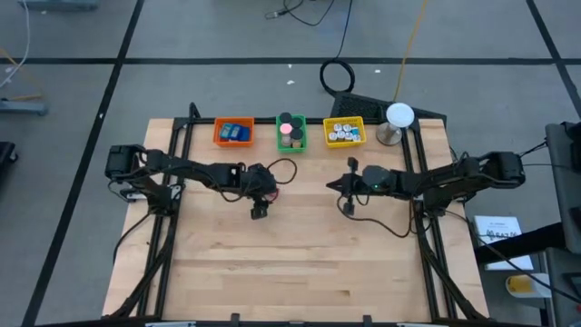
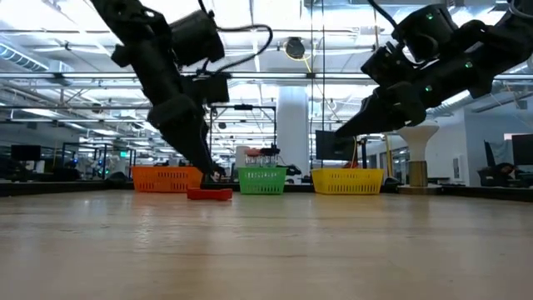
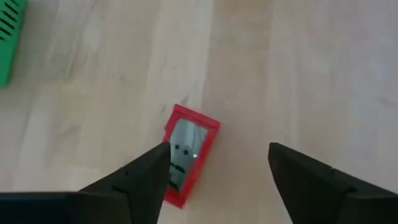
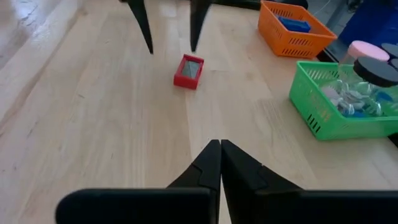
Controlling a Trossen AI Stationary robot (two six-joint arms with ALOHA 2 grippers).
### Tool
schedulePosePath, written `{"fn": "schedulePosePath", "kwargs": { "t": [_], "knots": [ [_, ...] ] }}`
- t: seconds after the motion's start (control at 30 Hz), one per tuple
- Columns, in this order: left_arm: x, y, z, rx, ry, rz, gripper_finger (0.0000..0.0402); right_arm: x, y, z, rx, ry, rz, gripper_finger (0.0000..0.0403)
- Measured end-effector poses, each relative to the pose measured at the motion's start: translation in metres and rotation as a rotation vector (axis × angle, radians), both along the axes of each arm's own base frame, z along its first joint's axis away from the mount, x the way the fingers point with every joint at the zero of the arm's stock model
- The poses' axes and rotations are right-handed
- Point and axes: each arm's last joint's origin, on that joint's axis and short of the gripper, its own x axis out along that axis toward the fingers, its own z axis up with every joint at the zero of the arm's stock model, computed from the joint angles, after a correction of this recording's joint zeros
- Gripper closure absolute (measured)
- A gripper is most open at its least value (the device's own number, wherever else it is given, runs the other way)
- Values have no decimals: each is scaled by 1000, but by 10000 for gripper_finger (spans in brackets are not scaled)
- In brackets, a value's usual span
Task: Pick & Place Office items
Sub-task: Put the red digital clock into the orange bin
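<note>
While one small red rectangular block with a silvery face (image 4: 188,71) lies flat on the bare wooden table (image 1: 300,254), the left gripper (image 3: 217,171) hangs over it, fingers spread apart and holding nothing. The right gripper (image 4: 220,163), nearby, has its fingers pressed together, empty. Three plastic bins, orange (image 1: 234,133), green (image 1: 290,133) and yellow (image 1: 344,133), line the far edge; their small contents are hard to make out.

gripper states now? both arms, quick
Left hand: open, over the red block on the table, holding nothing.
Right hand: closed, empty, above bare table.
</note>
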Motion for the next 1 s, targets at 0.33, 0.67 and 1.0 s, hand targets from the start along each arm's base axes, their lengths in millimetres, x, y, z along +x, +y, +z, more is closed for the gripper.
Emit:
{"fn": "schedulePosePath", "kwargs": {
  "t": [0.33, 0.67, 1.0],
  "knots": [
    [8, 21, -18, -8, 48, -30, 146, 0, 0, 1, -15, -4, 7, 401],
    [10, 26, -28, -34, 81, -19, 237, 1, 0, 1, -16, -12, 7, 402],
    [10, 26, -29, -62, 84, 28, 319, 1, 0, 1, -23, -9, 10, 401]
  ]
}}
